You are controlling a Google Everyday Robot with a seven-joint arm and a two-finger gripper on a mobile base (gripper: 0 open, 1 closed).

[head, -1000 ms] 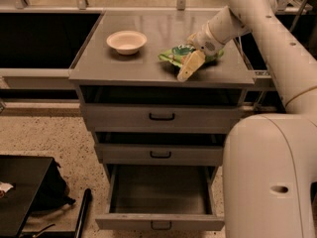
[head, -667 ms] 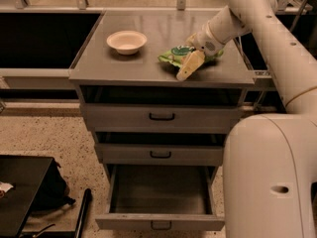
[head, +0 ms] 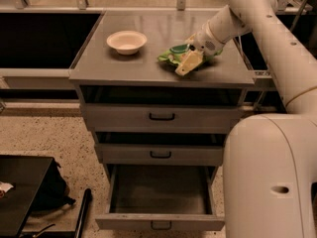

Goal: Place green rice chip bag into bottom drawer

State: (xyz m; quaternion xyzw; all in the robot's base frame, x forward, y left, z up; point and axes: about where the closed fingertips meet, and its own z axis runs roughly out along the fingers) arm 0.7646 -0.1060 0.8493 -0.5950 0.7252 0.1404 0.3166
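Note:
The green rice chip bag (head: 172, 56) lies on the grey cabinet top (head: 148, 68), right of centre. My gripper (head: 188, 62) is down on the bag's middle, with its pale tip resting over the foil. The white arm reaches in from the upper right. The bottom drawer (head: 161, 190) is pulled out at the cabinet's foot and its flat grey floor is bare.
A white bowl (head: 127, 41) stands on the cabinet top left of the bag. The two upper drawers (head: 162, 116) are closed. My white base (head: 272, 182) fills the lower right, beside the open drawer. A black bag (head: 47, 192) and a dark table lie at the lower left.

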